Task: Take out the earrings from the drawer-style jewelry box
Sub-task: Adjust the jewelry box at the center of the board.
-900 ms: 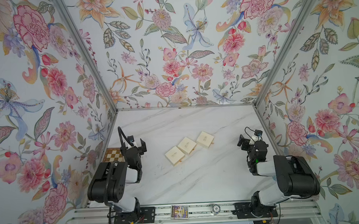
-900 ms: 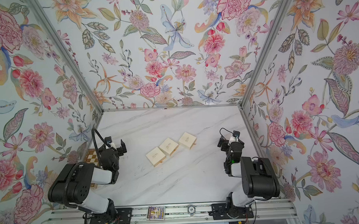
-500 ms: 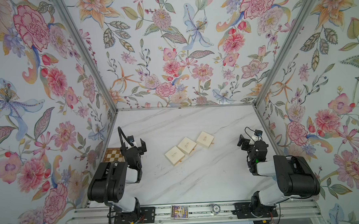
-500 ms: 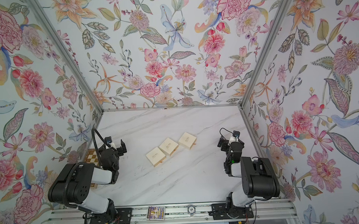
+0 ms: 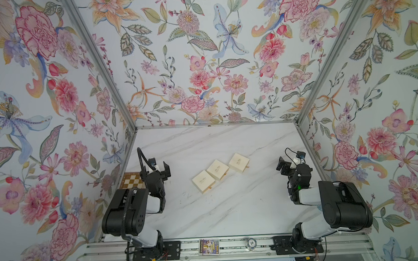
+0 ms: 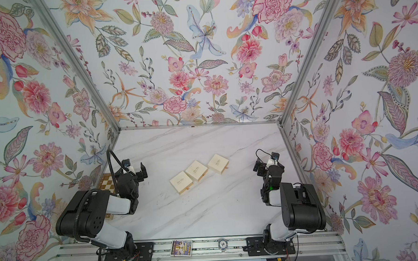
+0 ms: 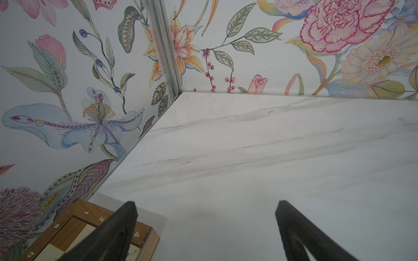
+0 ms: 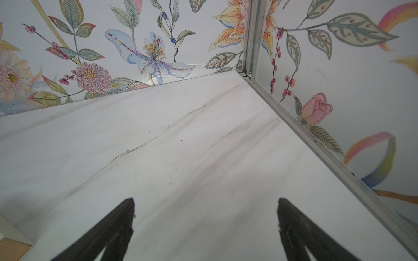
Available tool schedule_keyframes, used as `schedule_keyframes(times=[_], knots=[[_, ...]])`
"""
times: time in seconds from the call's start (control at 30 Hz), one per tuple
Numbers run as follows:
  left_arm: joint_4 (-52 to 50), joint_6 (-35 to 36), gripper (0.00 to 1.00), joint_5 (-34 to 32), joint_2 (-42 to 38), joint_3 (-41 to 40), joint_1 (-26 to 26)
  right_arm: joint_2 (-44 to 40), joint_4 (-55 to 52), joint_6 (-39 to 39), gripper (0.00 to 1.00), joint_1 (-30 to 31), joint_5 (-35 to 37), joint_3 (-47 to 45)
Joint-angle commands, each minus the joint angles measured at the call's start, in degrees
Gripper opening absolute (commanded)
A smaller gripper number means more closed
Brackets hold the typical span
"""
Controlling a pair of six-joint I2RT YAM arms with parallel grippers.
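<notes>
Three cream drawer-style jewelry boxes lie in a slanted row mid-table in both top views: the near one (image 5: 203, 181) (image 6: 181, 182), the middle one (image 5: 217, 169) and the far one (image 5: 239, 162). All drawers look pushed in, and the earrings are hidden. My left gripper (image 5: 156, 171) (image 7: 204, 203) hovers open and empty at the table's left side, well clear of the boxes. At the right side my right gripper (image 5: 289, 165) (image 8: 204, 201) is open and empty too. A corner of a cream box (image 8: 9, 239) shows at the edge of the right wrist view.
A wooden chessboard (image 5: 130, 180) (image 7: 67, 235) lies by the left wall, just beside the left gripper. A playing card (image 5: 209, 246) and a poker chip (image 5: 251, 242) sit on the front rail. Floral walls close in three sides of the marble table (image 5: 230, 207).
</notes>
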Motion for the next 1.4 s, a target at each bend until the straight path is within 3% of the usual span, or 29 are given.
schedule_keyframes(times=[0.0, 0.1, 0.23, 0.43, 0.6, 0.73, 0.87, 0.97, 1.13, 1.37], knots=[[3.74, 0.17, 0.99, -0.94, 0.36, -0.57, -0.42, 0.41, 1.74, -1.09, 0.99, 0.47, 0.14, -0.05], [7.94, -0.06, 0.99, -1.78, -0.30, -4.00, -0.42, -0.03, 3.51, -0.80, 0.99, 0.56, 1.46, -1.02], [5.28, -0.38, 0.99, -3.12, -8.15, -5.52, -0.49, -4.70, -1.16, 0.03, 0.99, 0.12, 2.17, -0.80], [-13.28, -1.16, 0.99, -0.77, -23.32, -1.32, -0.95, -17.30, -16.27, 0.97, 0.99, 0.47, 0.52, 2.36], [-36.35, -6.15, 0.99, 7.15, -30.62, 10.87, -0.95, -25.29, -35.62, 5.49, 0.99, 0.56, -8.23, 10.42], [-43.86, -13.17, 0.99, 17.42, -30.45, 15.36, -1.20, -26.09, -48.90, 13.68, 0.99, 1.99, -17.61, 17.98], [-39.14, -22.26, 0.99, 23.47, -28.90, 12.56, -2.68, -25.15, -54.63, 16.12, 0.99, 9.56, -21.06, 21.17], [-32.82, -27.13, 0.99, 23.75, -27.24, 8.47, -5.50, -22.97, -57.63, 17.47, 0.99, 17.10, -21.27, 23.42], [-37.76, -26.33, 0.99, 20.21, -22.84, 10.66, -11.45, -16.07, -58.13, 22.00, 0.98, 28.17, -23.07, 25.17], [-43.25, -25.54, 0.99, 19.89, -17.27, 16.28, -15.27, -8.27, -52.26, 28.59, 0.95, 36.07, -26.50, 24.24]])
